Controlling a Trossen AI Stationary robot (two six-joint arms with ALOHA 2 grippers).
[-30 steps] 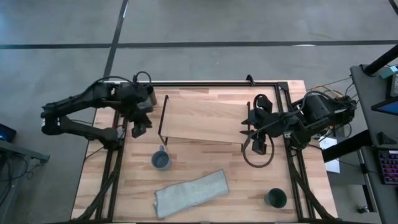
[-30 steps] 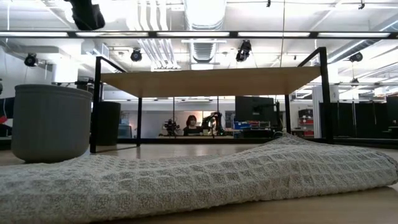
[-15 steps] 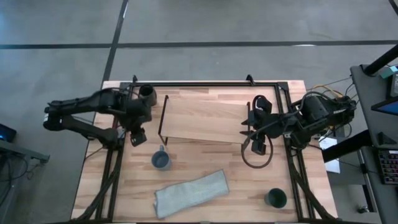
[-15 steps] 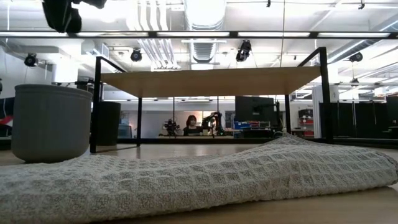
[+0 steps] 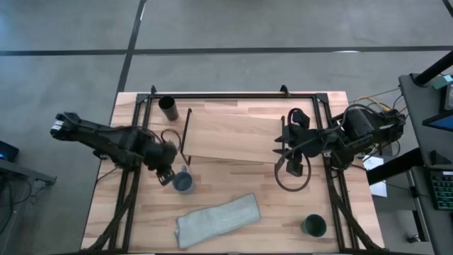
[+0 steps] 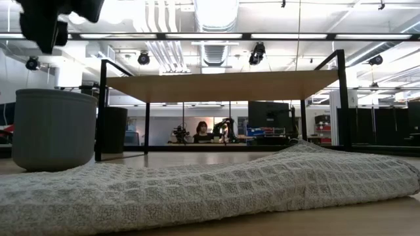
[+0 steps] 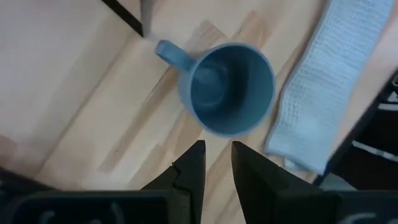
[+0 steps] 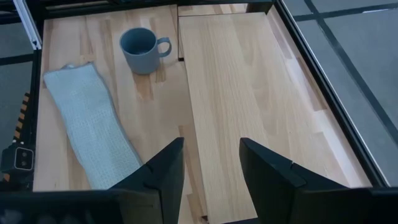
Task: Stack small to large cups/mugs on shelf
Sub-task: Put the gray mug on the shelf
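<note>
Grey-blue mug, left gripper beside, fingers blurred

Even bright overhead light, ceiling strip lights glaring white in the low view, soft faint shadows on the table, left wrist view motion-blurred around the mug, towel soft-focus close up

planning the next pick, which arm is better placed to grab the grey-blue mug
Left. The left tool hovers right beside the grey-blue mug, and its wrist view looks straight down into the mug with fingers slightly apart. The right tool waits across the table, past the shelf, fingers open.
</note>
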